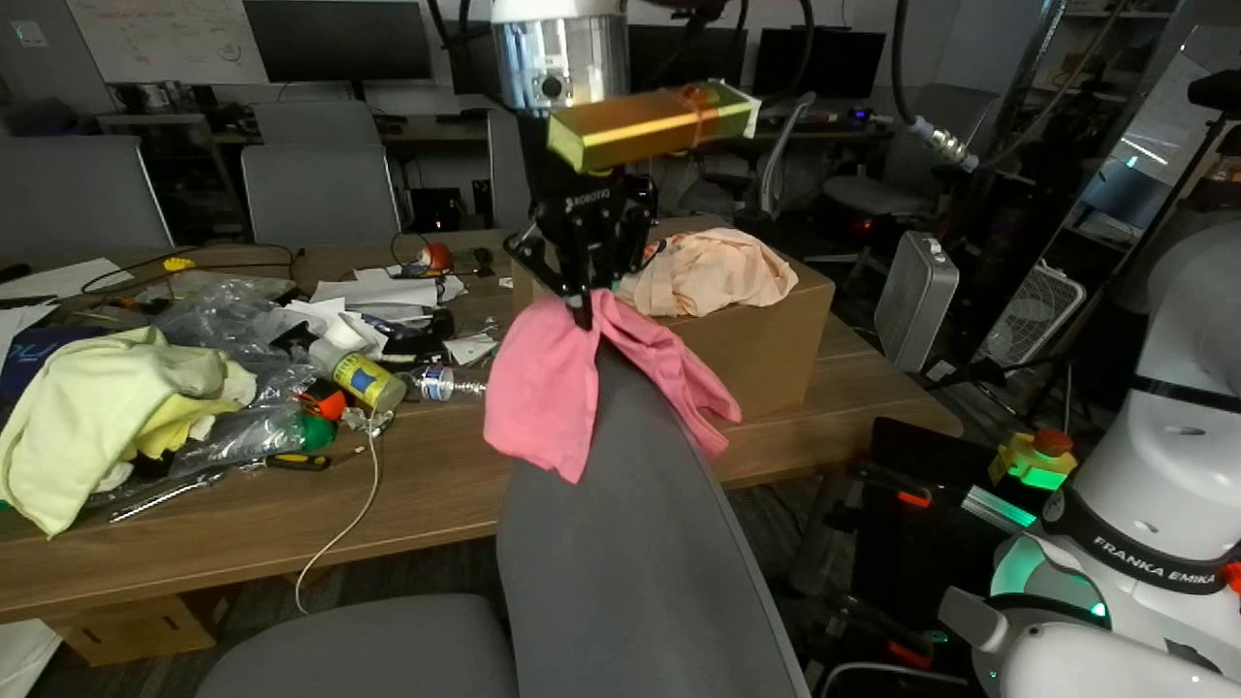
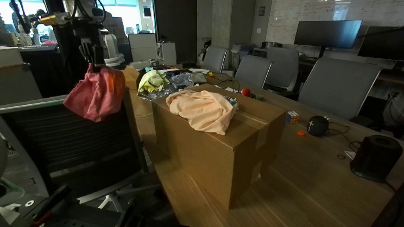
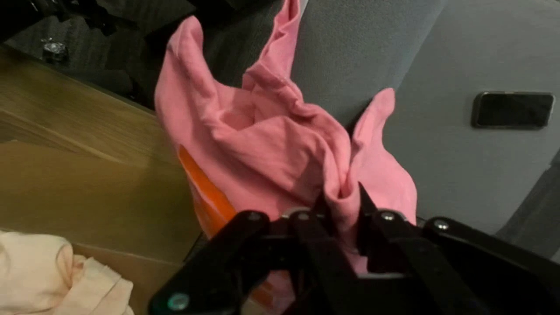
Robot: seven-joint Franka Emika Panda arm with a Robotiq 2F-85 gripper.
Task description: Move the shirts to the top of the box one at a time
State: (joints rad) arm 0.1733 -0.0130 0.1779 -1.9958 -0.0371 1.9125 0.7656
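- Now the end effector (image 3: 344, 204) is clamped on a bunched fold of the pink shirt (image 1: 543, 383), which hangs at the top of the chair back (image 1: 635, 543) (hard to tell if they touch).
- Best to lift straight up first, so the floppy ends don't snag on the chair back or bump the box (image 2: 195, 154).
- Then go sideways slowly, so it doesn't swing.
- The peach shirt (image 2: 202, 110) lies on top of the box, so aim for the bare part beside it.
- Get low before letting go, so the pink shirt lands softly and stays put.
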